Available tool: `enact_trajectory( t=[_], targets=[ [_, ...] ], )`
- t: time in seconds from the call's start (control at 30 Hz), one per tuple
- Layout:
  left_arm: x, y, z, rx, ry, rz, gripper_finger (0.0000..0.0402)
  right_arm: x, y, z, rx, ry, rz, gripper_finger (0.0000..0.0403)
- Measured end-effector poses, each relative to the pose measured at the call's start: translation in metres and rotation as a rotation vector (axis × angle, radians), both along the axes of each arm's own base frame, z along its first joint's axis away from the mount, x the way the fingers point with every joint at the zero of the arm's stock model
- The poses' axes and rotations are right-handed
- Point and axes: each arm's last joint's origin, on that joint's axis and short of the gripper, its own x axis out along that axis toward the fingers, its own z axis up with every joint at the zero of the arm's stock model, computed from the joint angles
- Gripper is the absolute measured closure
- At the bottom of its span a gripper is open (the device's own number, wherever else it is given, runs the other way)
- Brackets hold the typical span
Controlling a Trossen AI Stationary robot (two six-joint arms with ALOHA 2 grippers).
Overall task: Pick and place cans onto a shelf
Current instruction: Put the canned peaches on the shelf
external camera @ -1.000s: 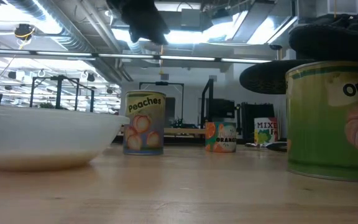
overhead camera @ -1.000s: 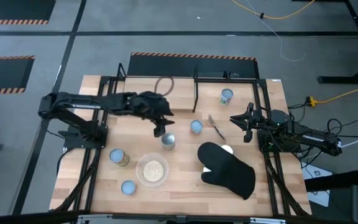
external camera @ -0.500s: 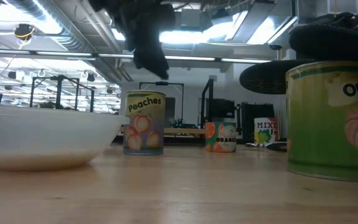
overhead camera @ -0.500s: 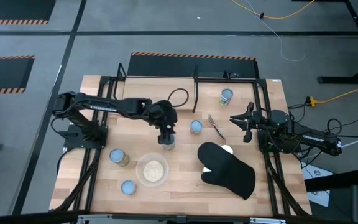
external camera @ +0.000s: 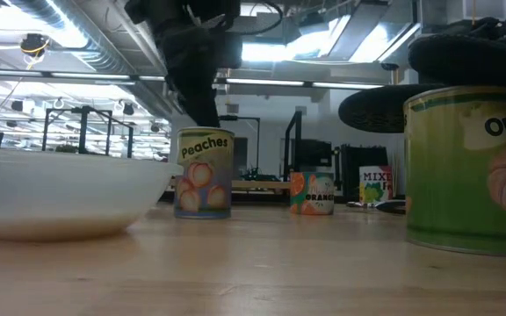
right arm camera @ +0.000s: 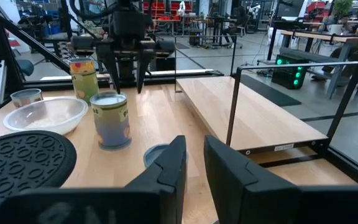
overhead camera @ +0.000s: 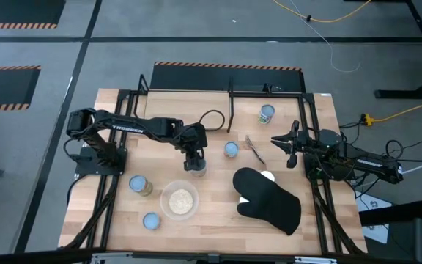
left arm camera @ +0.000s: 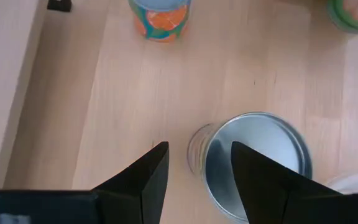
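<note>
A peach-labelled can [overhead camera: 197, 168] with a silvery top [left arm camera: 257, 163] stands upright on the table's middle. My left gripper [overhead camera: 194, 156] is open just above it, fingers pointing down. One finger [left arm camera: 257, 177] is over the top and the other [left arm camera: 157, 171] is beside the can's wall. The low view [external camera: 198, 110] and the right wrist view [right arm camera: 127, 84] show the fingertips close over the can [external camera: 205, 174], touching nothing that I can see. The light-wood shelf [right arm camera: 247, 118] stands along the far side. My right gripper [overhead camera: 288, 144] waits at the right, open by a narrow gap [right arm camera: 194, 155].
An orange-labelled can [overhead camera: 231, 149] stands right of the peach can, another can [overhead camera: 267, 112] at the far right, and two [overhead camera: 141, 185] [overhead camera: 151, 220] at the near left. A clear bowl of grain [overhead camera: 179, 200] sits just in front. A black oven mitt [overhead camera: 266, 198] lies at the near right.
My left gripper has come down, almost straight, to just over the peach can's top. The can has stayed where it was.
</note>
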Motion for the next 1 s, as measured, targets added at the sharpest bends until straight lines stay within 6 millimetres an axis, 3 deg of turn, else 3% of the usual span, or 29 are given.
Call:
enact_trajectory(
  t=[0.73,1.0],
  targets=[
    [-0.001,-0.002,-0.016,-0.019,0.117,-0.014,0.0236,0.000,0.000,0.000,0.000,0.000,0.000,0.0339],
    [-0.001,-0.003,-0.017,-0.019,0.121,-0.019,0.0289,0.000,0.000,0.000,0.000,0.000,0.000,0.0339]
  ],
)
